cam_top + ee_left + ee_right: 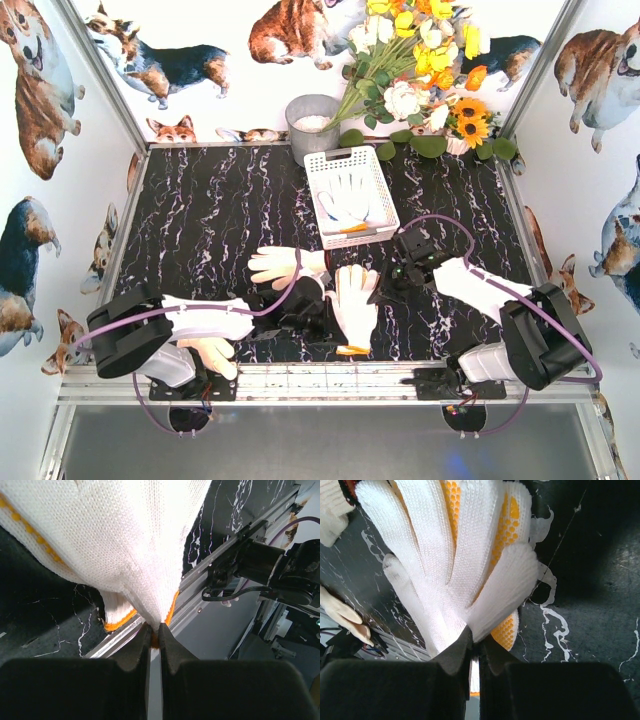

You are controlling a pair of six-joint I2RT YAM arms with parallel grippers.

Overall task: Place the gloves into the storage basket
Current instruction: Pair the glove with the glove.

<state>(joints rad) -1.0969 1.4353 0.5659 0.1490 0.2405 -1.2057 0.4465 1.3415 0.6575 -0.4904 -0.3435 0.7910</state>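
A white knit glove (353, 300) with an orange cuff and an orange dotted face lies at the front middle of the table, held at both ends. My left gripper (322, 312) is shut on its cuff edge, as the left wrist view shows (155, 630) with the glove (125, 545) above the jaws. My right gripper (385, 285) is shut on its fingers (476, 642), with the glove (460, 555) spread above the jaws. The white storage basket (372, 176) stands behind and holds one glove (348, 195). A cream glove (283, 265) lies left of the held one. Another cream glove (210, 355) lies by the left arm's base.
A grey round bucket (312, 125) stands behind the basket at the back wall. A bunch of flowers (425, 70) fills the back right corner. The table's metal front rail (320, 380) runs just below the held glove's cuff.
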